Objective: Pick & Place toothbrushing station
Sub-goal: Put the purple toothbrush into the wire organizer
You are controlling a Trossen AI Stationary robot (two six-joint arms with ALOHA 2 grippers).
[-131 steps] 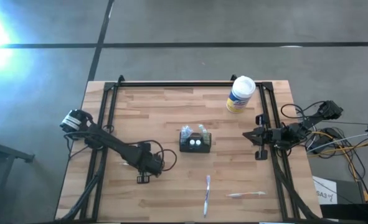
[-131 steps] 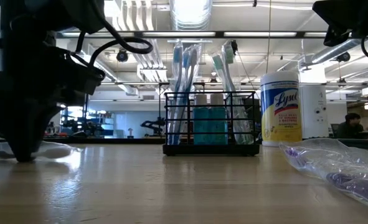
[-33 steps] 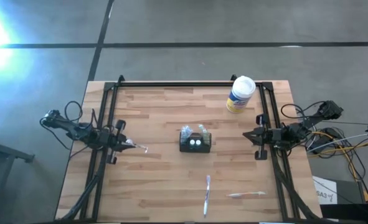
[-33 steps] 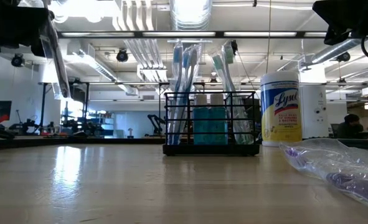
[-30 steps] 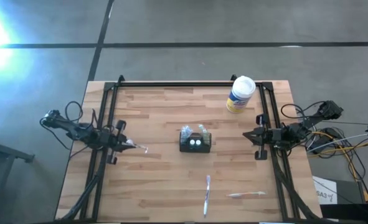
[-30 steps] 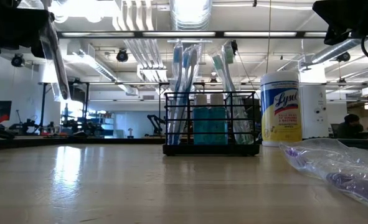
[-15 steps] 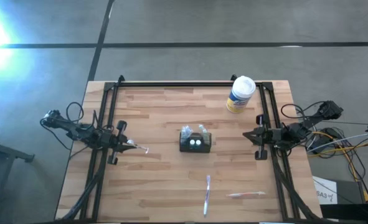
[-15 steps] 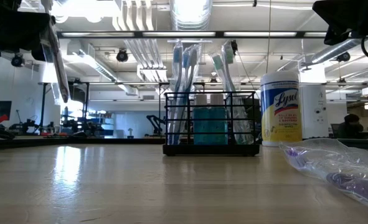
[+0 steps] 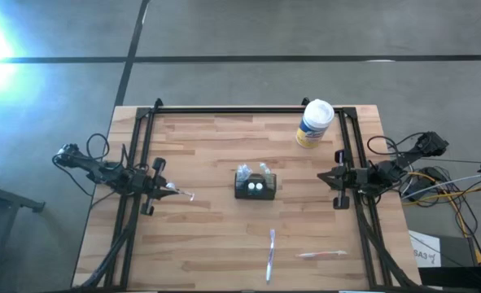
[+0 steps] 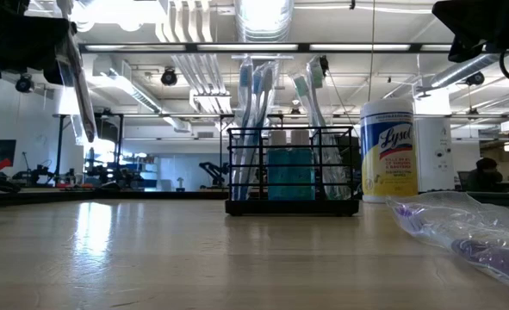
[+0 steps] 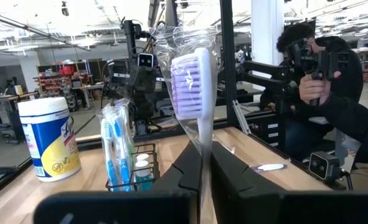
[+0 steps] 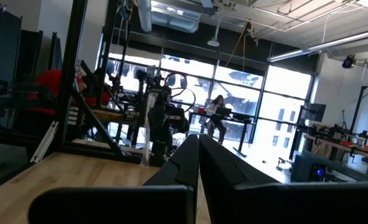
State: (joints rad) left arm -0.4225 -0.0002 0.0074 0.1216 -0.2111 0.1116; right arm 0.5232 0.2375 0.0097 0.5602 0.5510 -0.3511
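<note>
The toothbrushing station, a black wire holder with several brushes standing in it, rests on its base at the table's middle. It also shows in the low view and the left wrist view. My left gripper is at the table's left edge, above the table, shut on a clear-wrapped toothbrush with purple bristles. My right gripper waits at the right edge, shut and empty; the right wrist view shows its fingers together. My left gripper pinches the wrapped toothbrush by its handle between its two fingers, through the clear wrapper. The fingers come level from the table's left. The brush sticks out past the fingertips, tilted, and is lifted clear of the table.
A white wipes canister with a yellow label stands at the far right. Two more wrapped toothbrushes lie near the front edge. Black frame rails run along the table's sides. A person is beyond the table.
Over the last second nothing has visibly moved. Since several seconds ago my left gripper has risen off the table's near-left part and drawn back toward the left edge with the wrapped toothbrush.
</note>
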